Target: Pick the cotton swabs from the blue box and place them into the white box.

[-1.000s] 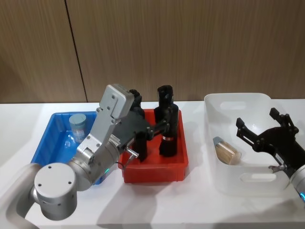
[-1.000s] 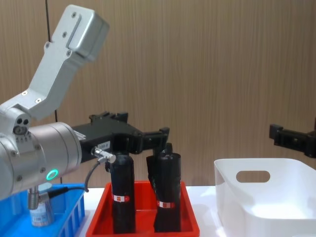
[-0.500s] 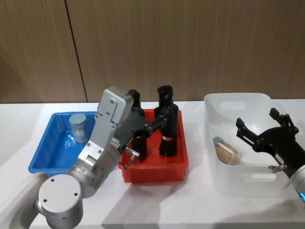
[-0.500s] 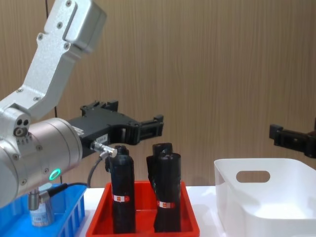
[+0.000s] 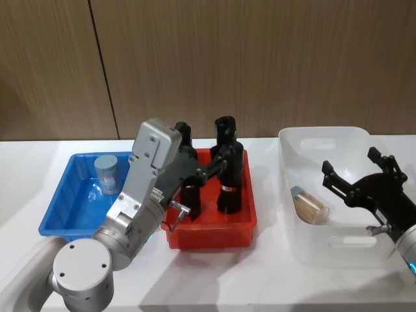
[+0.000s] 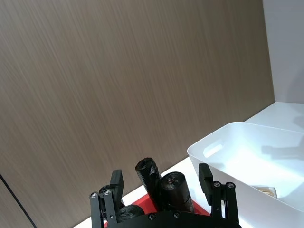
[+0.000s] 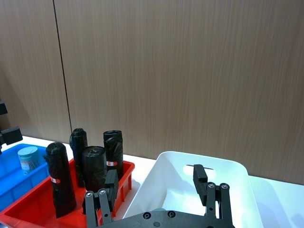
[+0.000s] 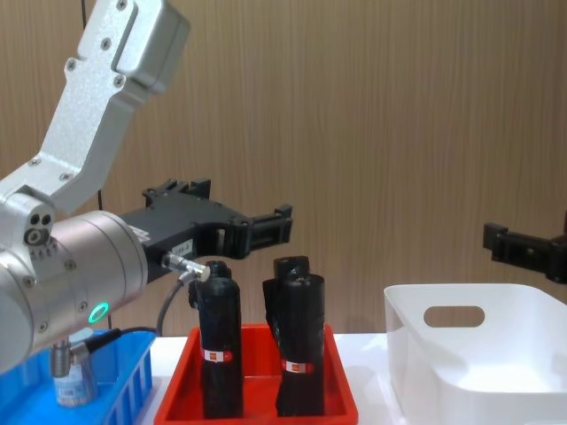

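Plainly, the left tool (image 6: pixel 160 172) is spread wide and empty, hanging over the red tray (image 5: pixel 208 235) just above the tops of the black rolls (image 5: pixel 229 185). The right tool (image 5: pixel 349 160) is likewise released and holds nothing, poised over the white box (image 5: pixel 351 246).

One tub of cotton swabs (image 5: pixel 106 172) stands upright near a back corner of the blue box (image 5: pixel 55 213), well apart from the left tool. Another tub (image 5: pixel 309 205) lies on its side inside the white box.

The main risk looks to be the rolls. To reach the standing tub, the left tool would have to swing across them, and a low pass could knock one over or push it out of the tray. A finger might also close on a roll by mistake. The tub sits close to the blue box's wall, so a finger could catch the rim. The smooth round tub could also tip or slip from a loose grip.

In the head view the left arm covers the near right part of the blue box, so whether more tubs lie there cannot be told. From the chest the tub is partly hidden behind the left arm and its cable connector. Whether the left tool touches a roll is unclear. The right arm is cut off at the edge, above the table (image 5: pixel 260 279).
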Available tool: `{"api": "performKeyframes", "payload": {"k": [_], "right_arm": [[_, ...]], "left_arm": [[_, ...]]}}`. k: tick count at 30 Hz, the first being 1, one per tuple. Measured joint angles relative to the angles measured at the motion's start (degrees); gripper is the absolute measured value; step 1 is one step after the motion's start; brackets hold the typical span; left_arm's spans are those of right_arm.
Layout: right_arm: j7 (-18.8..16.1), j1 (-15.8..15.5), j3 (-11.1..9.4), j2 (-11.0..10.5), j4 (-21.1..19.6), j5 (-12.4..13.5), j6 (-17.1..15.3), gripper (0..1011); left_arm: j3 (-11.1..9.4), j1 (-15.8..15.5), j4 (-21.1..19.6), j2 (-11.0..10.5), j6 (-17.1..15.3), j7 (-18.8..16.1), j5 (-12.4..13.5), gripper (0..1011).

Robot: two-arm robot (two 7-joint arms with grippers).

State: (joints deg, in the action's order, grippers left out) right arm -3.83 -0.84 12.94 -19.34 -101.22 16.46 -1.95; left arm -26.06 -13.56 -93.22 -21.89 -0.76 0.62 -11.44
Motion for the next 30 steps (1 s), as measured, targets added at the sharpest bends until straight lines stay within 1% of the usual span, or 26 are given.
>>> {"api": "performKeyframes", "payload": {"k": [10, 16, 23, 30], "right_arm": [[-0.1, 0.0, 0.0, 0.0, 0.0, 0.0, 0.0, 1002], [-0.9, 0.5, -0.1, 0.0, 0.5, -0.2, -0.2, 1002], [-3.4, 2.3, -0.4, 0.1, 2.3, -0.7, -0.7, 1002], [-8.0, 5.8, -0.7, 0.5, 5.8, -1.4, -2.1, 1002]], "left_arm": [[0.0, 0.0, 0.0, 0.0, 0.0, 0.0, 0.0, 1004], [0.0, 0.0, 0.0, 0.0, 0.0, 0.0, 0.0, 1004], [0.0, 0.0, 0.0, 0.0, 0.0, 0.0, 0.0, 1004], [0.0, 0.0, 0.0, 0.0, 0.0, 0.0, -0.1, 1004]]}}
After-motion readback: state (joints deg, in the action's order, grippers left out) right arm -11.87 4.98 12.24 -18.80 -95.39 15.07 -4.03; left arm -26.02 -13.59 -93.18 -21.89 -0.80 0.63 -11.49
